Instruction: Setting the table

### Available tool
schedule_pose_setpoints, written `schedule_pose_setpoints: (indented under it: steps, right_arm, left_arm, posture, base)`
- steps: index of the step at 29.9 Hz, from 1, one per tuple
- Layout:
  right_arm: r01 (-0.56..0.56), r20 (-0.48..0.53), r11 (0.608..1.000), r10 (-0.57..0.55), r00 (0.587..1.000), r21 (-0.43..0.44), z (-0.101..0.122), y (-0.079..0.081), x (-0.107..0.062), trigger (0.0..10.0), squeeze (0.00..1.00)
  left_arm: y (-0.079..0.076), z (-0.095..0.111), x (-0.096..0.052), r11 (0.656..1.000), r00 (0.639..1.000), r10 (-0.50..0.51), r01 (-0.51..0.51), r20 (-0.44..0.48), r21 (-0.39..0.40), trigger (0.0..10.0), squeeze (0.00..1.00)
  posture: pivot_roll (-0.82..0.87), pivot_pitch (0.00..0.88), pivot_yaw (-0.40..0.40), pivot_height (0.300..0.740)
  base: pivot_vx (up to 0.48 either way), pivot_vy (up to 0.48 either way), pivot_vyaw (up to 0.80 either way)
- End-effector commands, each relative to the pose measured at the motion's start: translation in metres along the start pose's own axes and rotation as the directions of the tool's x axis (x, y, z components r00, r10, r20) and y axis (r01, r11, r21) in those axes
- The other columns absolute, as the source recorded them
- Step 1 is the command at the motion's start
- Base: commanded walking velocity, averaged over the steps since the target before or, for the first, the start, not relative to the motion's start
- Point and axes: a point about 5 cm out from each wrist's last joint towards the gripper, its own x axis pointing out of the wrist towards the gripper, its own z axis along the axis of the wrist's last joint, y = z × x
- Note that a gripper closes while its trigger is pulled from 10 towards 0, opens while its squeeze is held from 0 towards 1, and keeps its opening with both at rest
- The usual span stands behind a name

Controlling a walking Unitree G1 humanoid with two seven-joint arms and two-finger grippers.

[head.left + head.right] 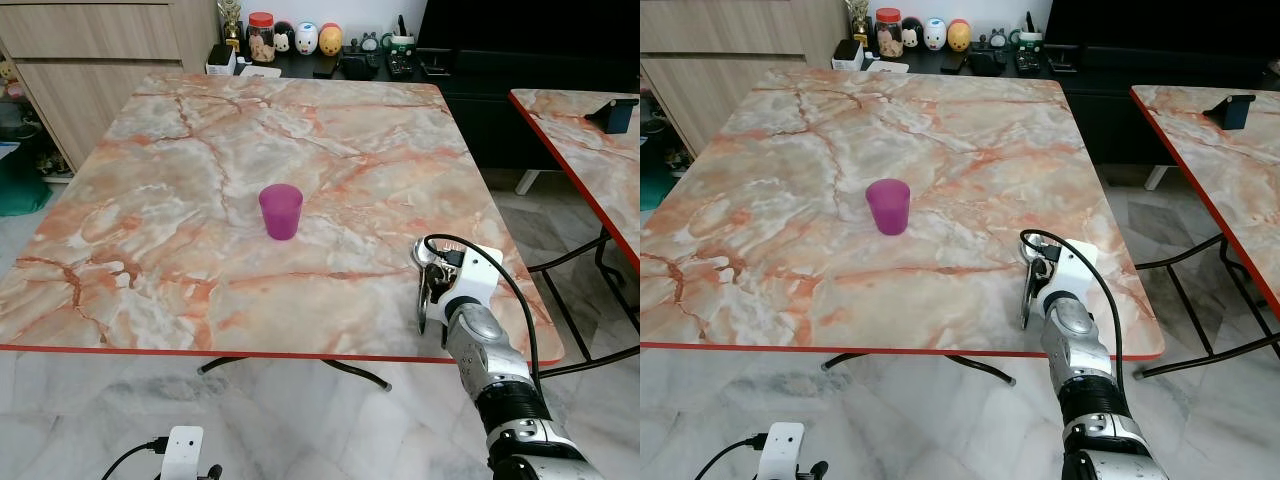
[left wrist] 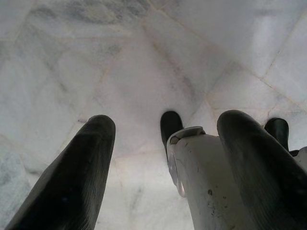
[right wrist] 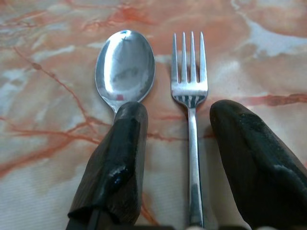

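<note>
fork between right claw fingers, spoon beside

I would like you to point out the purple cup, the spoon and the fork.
purple cup (image 1: 281, 211), left eye view, on its side wall.
spoon (image 3: 124, 64), right wrist view, on the middle of its bowl.
fork (image 3: 190, 91), right wrist view, at the base of its tines.

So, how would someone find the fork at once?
On the large orange-veined marble table, look near the front right edge, under the right gripper. Two silver pieces lie side by side there: the four-tined metal fork has prongs, while the shiny metal spoon beside it has a round bowl.
</note>
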Motion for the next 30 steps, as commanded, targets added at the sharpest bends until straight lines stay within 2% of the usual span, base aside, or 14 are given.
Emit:
schedule_pose_setpoints:
  steps: [1,14,15,16,17,18,30]
  right_arm:
    - [-0.003,-0.027,1.000,0.002,1.000,-0.014,-0.003,0.000,0.001,10.0,0.00]
    - [0.017,-0.063,0.999,-0.019,0.998,-0.029,-0.012,-0.002,0.000,10.0,0.00]
    - [0.018,-0.064,0.999,-0.020,0.998,-0.029,-0.012,-0.002,0.000,9.5,0.00]
    - [0.019,-0.065,0.999,-0.021,0.998,-0.028,-0.012,-0.002,0.000,0.8,0.00]
    - [0.020,-0.065,0.999,-0.021,0.998,-0.028,-0.012,-0.002,0.000,0.8,0.00]
    - [0.018,-0.067,1.000,-0.020,0.998,-0.025,-0.013,-0.002,0.000,0.0,0.00]
    - [0.017,-0.072,1.000,-0.019,0.997,-0.027,-0.014,0.000,0.000,0.0,0.00]
  left_arm:
    - [-0.003,-0.006,-0.001,1.000,0.999,-0.011,0.011,-0.032,0.007,10.0,0.00]
    - [-0.004,-0.006,-0.001,1.000,0.999,-0.021,0.021,-0.037,0.004,10.0,0.00]
    - [-0.004,-0.006,-0.001,1.000,0.999,-0.022,0.023,-0.037,0.003,10.0,0.00]
    - [-0.004,-0.006,-0.001,1.000,0.999,-0.023,0.023,-0.038,0.003,10.0,0.00]
    - [-0.004,-0.006,-0.001,1.000,0.999,-0.024,0.024,-0.038,0.003,10.0,0.00]
    - [-0.004,-0.006,-0.001,1.000,0.999,-0.025,0.025,-0.040,0.003,10.0,0.00]
    - [-0.005,-0.008,-0.001,0.999,0.999,-0.032,0.032,-0.044,0.004,10.0,0.00]
  posture:
    - [-0.02,0.052,-0.054,0.740]
    - [-0.02,0.056,-0.053,0.740]
    - [-0.02,0.056,-0.053,0.740]
    - [-0.02,0.056,-0.053,0.740]
    - [-0.02,0.056,-0.053,0.740]
    - [-0.02,0.058,-0.052,0.740]
    - [-0.02,0.059,-0.052,0.740]
  base:
    - [0.000,0.000,0.00]
    - [0.000,0.000,0.00]
    - [0.000,0.000,0.00]
    - [0.000,0.000,0.00]
    - [0.000,0.000,0.00]
    - [0.000,0.000,0.00]
    - [0.000,0.000,0.00]
